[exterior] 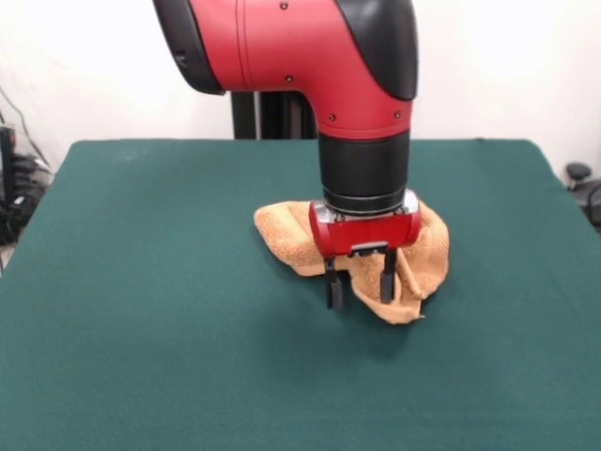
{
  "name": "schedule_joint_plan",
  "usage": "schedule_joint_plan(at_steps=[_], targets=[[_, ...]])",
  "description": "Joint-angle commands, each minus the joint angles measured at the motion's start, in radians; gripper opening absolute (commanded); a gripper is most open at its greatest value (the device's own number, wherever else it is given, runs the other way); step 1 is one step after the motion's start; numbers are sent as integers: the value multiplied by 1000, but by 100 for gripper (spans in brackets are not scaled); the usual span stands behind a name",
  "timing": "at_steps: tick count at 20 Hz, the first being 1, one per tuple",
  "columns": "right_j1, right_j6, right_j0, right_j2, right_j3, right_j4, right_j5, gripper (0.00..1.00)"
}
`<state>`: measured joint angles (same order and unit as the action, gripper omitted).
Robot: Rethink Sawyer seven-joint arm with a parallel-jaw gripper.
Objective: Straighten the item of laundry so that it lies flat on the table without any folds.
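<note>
Front view showed my red and black arm (310, 66) coming down from the top of the picture to the middle of the table (141, 329), a wide dark green surface. Its gripper (361, 280) hung with two black fingers (333, 287) set apart and nothing between them, their tips close above the felt. Just behind them lay the towel (282, 240), orange-tan terry cloth, bunched into a rumpled heap with folds, one point trailing toward the camera beside the finger on the picture's right. I could not tell whether a fingertip touched the cloth.

I judged the work barely begun. To do this step well, I would have closed on a single outer edge or corner, not the thick middle, then drawn it outward low across the table. Nothing else stood on the felt. My own wrist hid the towel's centre, the one real hindrance.
</note>
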<state>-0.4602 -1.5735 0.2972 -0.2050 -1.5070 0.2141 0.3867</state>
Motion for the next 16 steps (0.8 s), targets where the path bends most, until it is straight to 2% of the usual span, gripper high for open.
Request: schedule_joint_plan(at_steps=[1, 9, 16], targets=[[72, 6, -19, -113, -25, 28, 64, 100], [78, 24, -43, -85, 0, 32, 147, 100], [79, 30, -40, -89, -1, 33, 151, 100]])
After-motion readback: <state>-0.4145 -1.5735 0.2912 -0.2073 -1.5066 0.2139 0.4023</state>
